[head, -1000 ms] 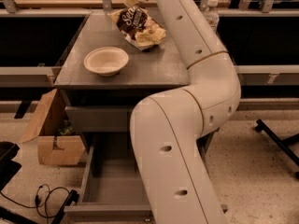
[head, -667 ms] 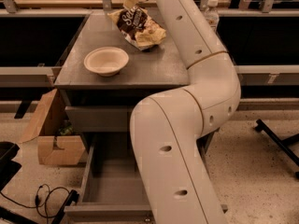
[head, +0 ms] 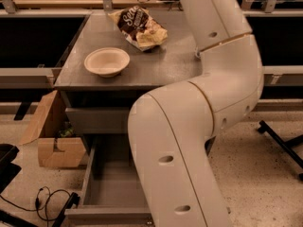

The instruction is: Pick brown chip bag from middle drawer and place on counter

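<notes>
Open cardboard box on the floor, far left; middle drawer pulled out low beside it. Cream bowl on the counter, left half; brown chip bag lying at the counter's rear, apart from the bowl. White robot arm, right, rising past the top edge; gripper out of view there, state cannot be told.

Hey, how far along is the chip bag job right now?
Done: the brown chip bag lies on the counter, beyond the bowl; the open drawer shows its empty bottom. In hand: nothing visible; the gripper is out of view, past the top edge. Left: probably nothing more.
</notes>
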Robot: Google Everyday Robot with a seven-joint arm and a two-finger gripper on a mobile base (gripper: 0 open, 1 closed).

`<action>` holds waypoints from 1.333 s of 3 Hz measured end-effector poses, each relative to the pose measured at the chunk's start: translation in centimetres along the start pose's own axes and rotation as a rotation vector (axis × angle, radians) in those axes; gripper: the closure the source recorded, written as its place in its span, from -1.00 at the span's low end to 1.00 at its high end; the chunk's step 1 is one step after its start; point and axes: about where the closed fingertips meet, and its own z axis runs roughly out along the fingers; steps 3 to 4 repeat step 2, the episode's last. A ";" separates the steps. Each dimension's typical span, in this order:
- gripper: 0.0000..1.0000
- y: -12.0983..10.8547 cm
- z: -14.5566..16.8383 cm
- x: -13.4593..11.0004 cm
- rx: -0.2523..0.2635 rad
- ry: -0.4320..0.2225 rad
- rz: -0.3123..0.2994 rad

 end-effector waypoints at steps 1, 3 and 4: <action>-1.00 -3.8 -3.8 4.1 0.102 0.141 0.163; -1.00 -1.9 -2.3 14.0 0.094 0.330 0.344; -1.00 -1.9 -2.3 14.0 0.094 0.330 0.344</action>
